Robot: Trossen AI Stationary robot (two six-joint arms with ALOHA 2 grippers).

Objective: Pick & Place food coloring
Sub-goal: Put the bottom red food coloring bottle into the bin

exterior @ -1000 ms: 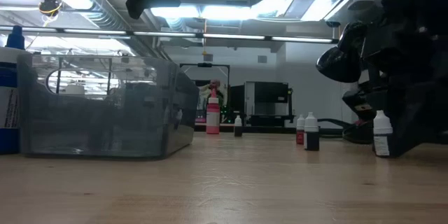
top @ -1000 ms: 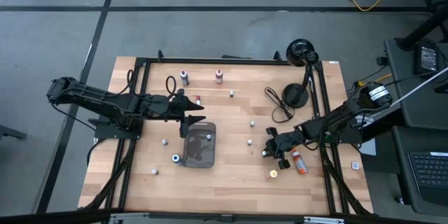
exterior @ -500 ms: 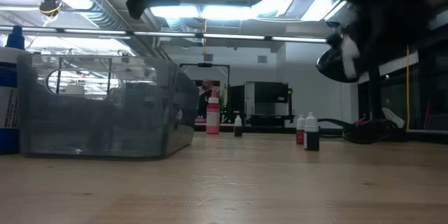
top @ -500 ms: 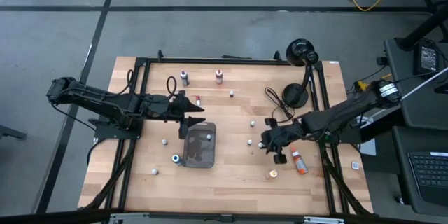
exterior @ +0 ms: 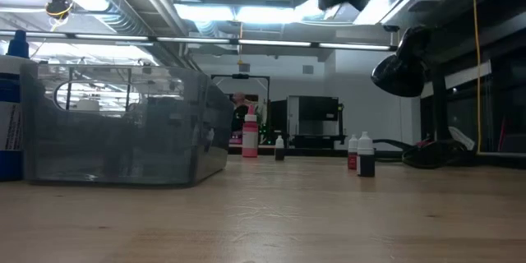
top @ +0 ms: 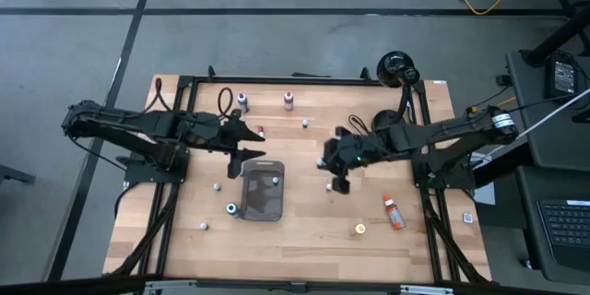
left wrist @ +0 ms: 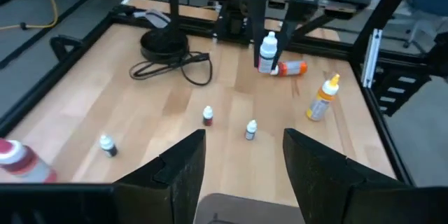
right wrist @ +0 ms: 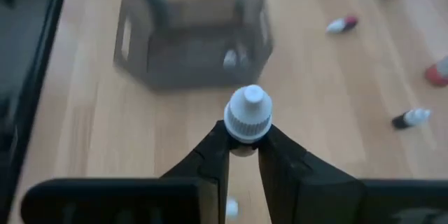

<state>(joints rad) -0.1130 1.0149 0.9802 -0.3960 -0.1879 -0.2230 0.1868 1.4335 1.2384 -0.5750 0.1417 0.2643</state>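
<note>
Small food coloring bottles are scattered on the wooden table (top: 304, 240); one white-capped bottle (right wrist: 247, 114) is in my right gripper (right wrist: 245, 145), which hangs above the table to the right of the dark grey tray (top: 261, 191). The left wrist view shows that same bottle (left wrist: 267, 51) held in the air. Another bottle (top: 275, 182) stands inside the tray. My left gripper (left wrist: 245, 171) is open and hovers over the tray's far edge (top: 244, 147), touching nothing. My right gripper pinches the white bottle between its two fingers (right wrist: 210, 155), just under the ribbed cap on the upper body (right wrist: 245, 140). The fingers come from above, pointing down. The bottle is upright and lifted clear of the table, cap upward.
A black lamp (top: 396, 67) and its coiled cable (top: 369, 135) sit at the far right. An orange bottle (top: 394, 212) lies on its side near a yellow one (top: 359, 230). Red and dark bottles (top: 289, 100) stand by the far edge. Bare wood lies along the near edge.
My right gripper, shut on the white bottle, has lifted it off the table near the right side and carried it up and toward the table's left and far edge, closer to the tray. The bottle went from standing on the wood to hanging clear.
</note>
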